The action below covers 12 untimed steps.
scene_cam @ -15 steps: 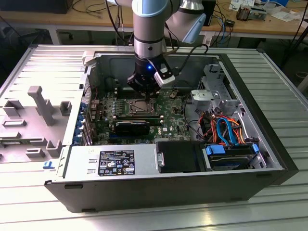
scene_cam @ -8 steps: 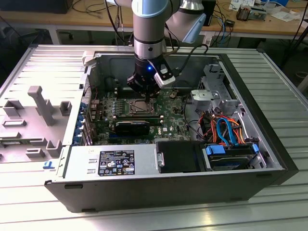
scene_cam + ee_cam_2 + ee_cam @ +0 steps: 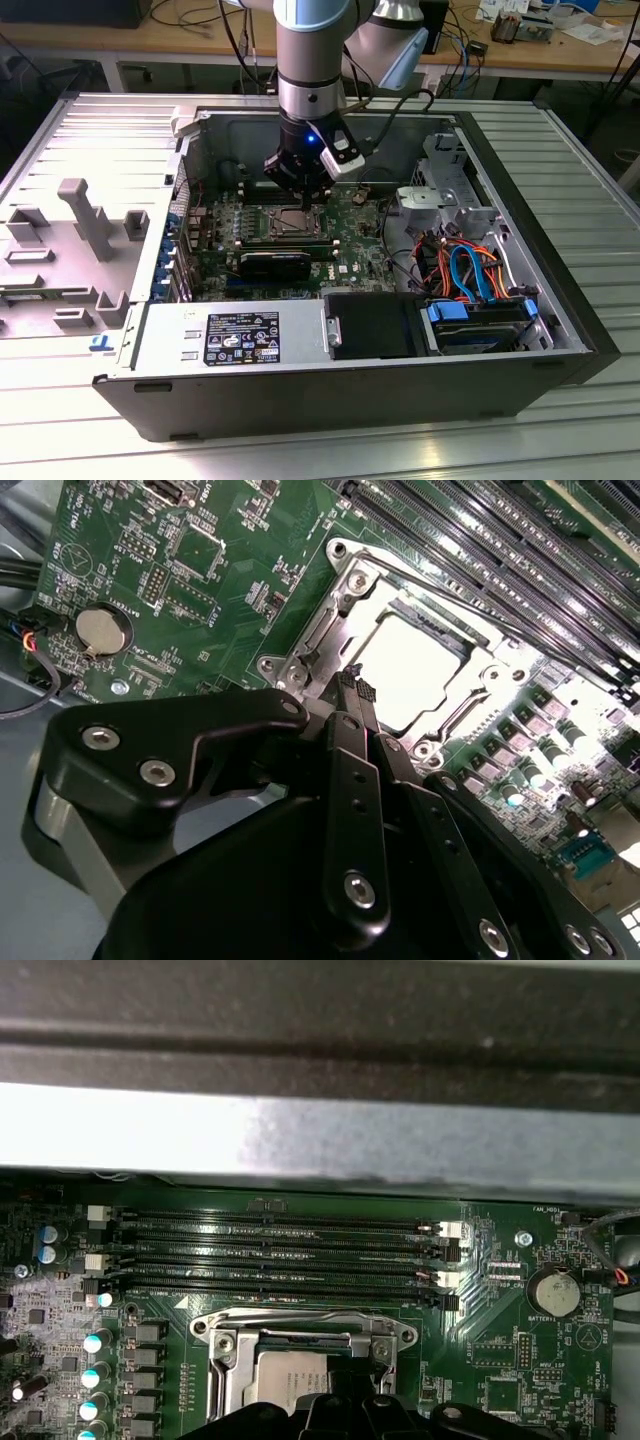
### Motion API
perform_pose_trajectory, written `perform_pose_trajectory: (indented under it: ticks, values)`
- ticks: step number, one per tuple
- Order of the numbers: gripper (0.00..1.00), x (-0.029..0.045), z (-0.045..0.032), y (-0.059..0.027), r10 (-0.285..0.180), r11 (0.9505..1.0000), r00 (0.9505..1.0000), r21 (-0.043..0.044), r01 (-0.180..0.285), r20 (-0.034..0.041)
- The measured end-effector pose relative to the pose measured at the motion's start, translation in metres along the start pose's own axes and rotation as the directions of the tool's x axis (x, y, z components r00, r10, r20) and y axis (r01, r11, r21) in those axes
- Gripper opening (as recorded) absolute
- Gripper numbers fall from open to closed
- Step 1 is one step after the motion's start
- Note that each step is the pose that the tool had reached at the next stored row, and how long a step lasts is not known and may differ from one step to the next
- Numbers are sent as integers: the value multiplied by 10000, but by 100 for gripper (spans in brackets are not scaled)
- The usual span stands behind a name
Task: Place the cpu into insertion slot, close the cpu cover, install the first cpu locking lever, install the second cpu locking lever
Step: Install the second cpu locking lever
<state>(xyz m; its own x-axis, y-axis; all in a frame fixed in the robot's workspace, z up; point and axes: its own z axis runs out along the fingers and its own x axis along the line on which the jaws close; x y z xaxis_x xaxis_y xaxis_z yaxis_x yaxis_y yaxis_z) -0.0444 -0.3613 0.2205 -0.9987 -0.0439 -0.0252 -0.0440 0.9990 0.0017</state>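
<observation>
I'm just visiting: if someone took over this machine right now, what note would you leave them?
Black gripper: jaws shut, empty, low over the green circuit board.
Flat silver-grey square cpu sits in the silver-rimmed insertion slot.
Thin silvery cpu cover frame lies closed over it.
Left: the locking levers; a thin wire lever runs along the slot, latched or not I cannot tell.

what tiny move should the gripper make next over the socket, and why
Probably a small straight descent. In the second wrist view the gripper sits with fingertips together just above the near rim of the cpu cover, which lies flat around the cpu, so the tip seems lined up to press there.
</observation>
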Motion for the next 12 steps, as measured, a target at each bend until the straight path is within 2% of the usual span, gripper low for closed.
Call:
perform_pose_trajectory:
  ticks: [12]
  values:
    - [11, 2, 0, -30, 0, 10000, 10000, 0, 0, 0]
